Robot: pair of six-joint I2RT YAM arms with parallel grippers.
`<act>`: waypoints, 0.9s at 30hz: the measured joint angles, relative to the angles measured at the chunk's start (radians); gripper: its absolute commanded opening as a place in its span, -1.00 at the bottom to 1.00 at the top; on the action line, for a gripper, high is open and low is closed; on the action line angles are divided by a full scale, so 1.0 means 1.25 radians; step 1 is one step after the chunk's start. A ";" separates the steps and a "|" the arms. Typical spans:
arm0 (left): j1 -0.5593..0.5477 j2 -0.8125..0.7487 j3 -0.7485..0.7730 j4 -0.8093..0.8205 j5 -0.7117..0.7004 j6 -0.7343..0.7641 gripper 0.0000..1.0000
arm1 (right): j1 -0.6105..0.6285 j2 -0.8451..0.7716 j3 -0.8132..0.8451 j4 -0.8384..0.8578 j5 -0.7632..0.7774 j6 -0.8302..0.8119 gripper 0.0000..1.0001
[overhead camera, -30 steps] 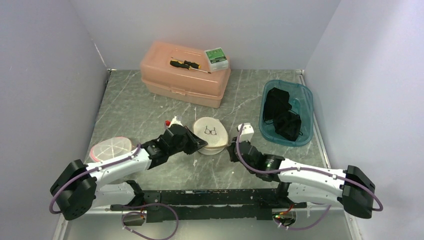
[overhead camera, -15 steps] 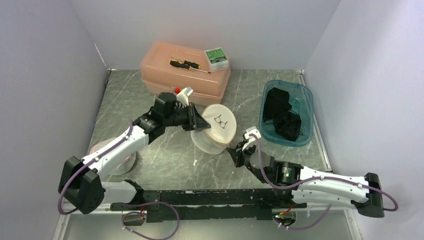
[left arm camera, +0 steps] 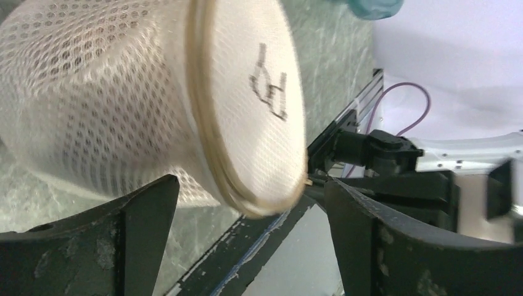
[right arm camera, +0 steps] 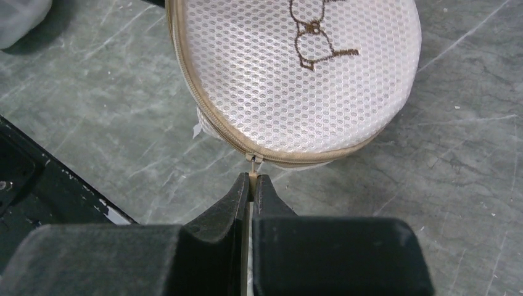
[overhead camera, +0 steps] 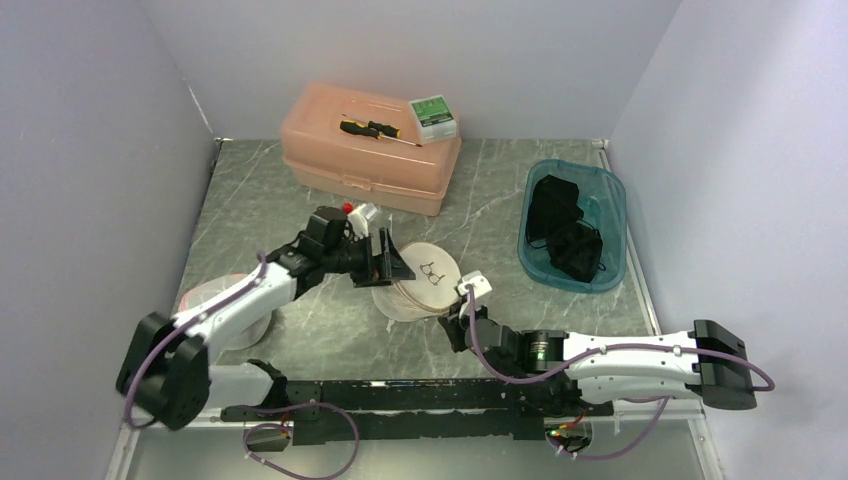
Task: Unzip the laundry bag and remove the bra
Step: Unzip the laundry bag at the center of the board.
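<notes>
Laundry bag (overhead camera: 425,280): a round, cream mesh dome with tan trim is sitting on the grey marbled table (overhead camera: 300,210), mid-table, between the two grippers; a small brown bra motif is showing on its top face.
Zipper (right arm camera: 197,105): is running round the rim; the stretch in the right wrist view is looking closed.
Right gripper (right arm camera: 251,184): is pinching the zipper pull (right arm camera: 251,161) at the bag's near edge, fingers pressed tight together.
Left gripper (overhead camera: 392,262): is standing wide open at the bag's left side, holding nothing.
Behind: a pink box (overhead camera: 370,150) is carrying a screwdriver (overhead camera: 375,129) and a small green box (overhead camera: 433,113), apart from the bag.
Right: a teal bin (overhead camera: 615,200) is holding black cloth (overhead camera: 560,225), well apart.
Left: a round pink-and-white container (overhead camera: 215,297) is lying under the left arm.
</notes>
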 measured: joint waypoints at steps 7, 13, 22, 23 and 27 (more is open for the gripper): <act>-0.003 -0.254 0.000 -0.075 -0.085 -0.078 0.87 | -0.001 0.031 0.040 0.005 0.019 0.012 -1.00; -0.133 -0.283 -0.014 -0.141 -0.228 -0.252 0.84 | -0.016 0.081 0.065 0.005 0.018 0.020 -1.00; -0.285 -0.181 -0.028 -0.165 -0.435 -0.455 0.52 | -0.022 0.104 0.082 0.005 0.012 0.021 -1.00; -0.284 -0.178 -0.027 -0.166 -0.453 -0.462 0.49 | -0.022 0.104 0.083 0.005 0.012 0.023 -1.00; -0.285 -0.153 -0.018 -0.162 -0.500 -0.482 0.29 | -0.023 0.100 0.083 0.005 0.011 0.027 -1.00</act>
